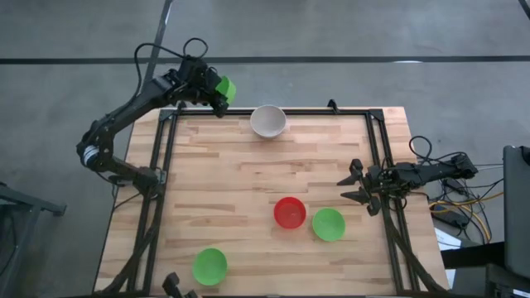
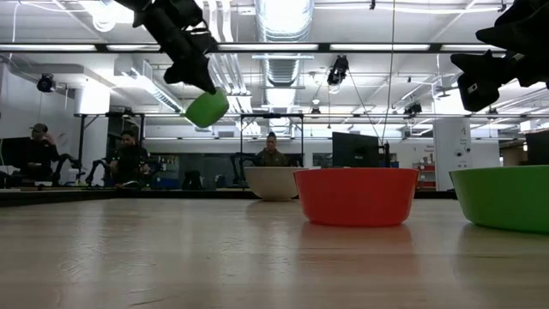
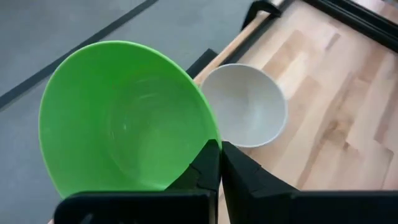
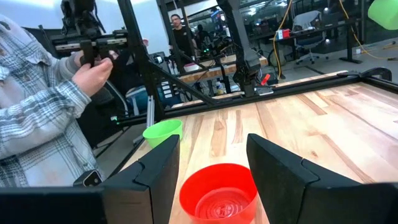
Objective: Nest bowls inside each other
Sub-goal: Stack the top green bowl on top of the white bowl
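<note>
My left gripper (image 1: pixel 214 98) is raised past the table's far edge, left of the white bowl (image 1: pixel 268 121), and is shut on a green bowl (image 1: pixel 224 88). In the low view this bowl (image 2: pixel 207 107) hangs tilted, high above the tabletop. The white bowl (image 3: pixel 249 106) stands upright on its base near the far edge. A red bowl (image 1: pixel 290 212) and a second green bowl (image 1: pixel 329 223) stand side by side at the near right. A third green bowl (image 1: pixel 209 266) stands near the front edge. My right gripper (image 1: pixel 344 189) waits open at the right edge, facing the red bowl (image 4: pixel 219 193). My left gripper pinches the green bowl's rim (image 3: pixel 208 134) on the side nearest the wrist, with one finger (image 3: pixel 207 167) inside the bowl and the other (image 3: pixel 241 173) outside. The fingers slant downward. The bowl is lifted clear and tilted, its opening turned back toward the wrist.
A black frame (image 1: pixel 377 149) runs along the table's edges. Beyond the table's front edge a person in a plaid shirt (image 4: pixel 37 106) holds a device. More people sit far behind the table (image 2: pixel 129 159). Bare wood (image 1: pixel 224 182) lies between the white bowl and the near bowls.
</note>
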You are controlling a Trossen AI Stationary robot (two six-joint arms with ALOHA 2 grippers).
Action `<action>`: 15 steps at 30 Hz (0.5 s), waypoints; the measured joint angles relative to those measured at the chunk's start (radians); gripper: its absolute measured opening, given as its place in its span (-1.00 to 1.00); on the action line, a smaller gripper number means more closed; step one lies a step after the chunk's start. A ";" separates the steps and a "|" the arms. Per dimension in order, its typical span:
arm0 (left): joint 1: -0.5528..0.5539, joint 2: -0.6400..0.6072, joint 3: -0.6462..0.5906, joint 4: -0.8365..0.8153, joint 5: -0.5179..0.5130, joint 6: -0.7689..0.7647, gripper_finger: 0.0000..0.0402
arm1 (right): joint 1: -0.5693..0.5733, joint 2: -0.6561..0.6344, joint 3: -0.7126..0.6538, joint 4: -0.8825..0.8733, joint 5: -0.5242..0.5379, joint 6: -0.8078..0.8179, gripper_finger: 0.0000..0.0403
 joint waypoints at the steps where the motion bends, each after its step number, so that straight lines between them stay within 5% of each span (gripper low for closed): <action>1: -0.010 0.000 0.000 0.004 0.000 0.000 -0.96 | 0.000 0.000 0.000 0.000 0.000 0.000 -0.09; 15: -0.106 0.012 0.000 0.042 0.031 0.035 -0.96 | 0.000 0.000 0.000 0.000 0.000 0.000 -0.09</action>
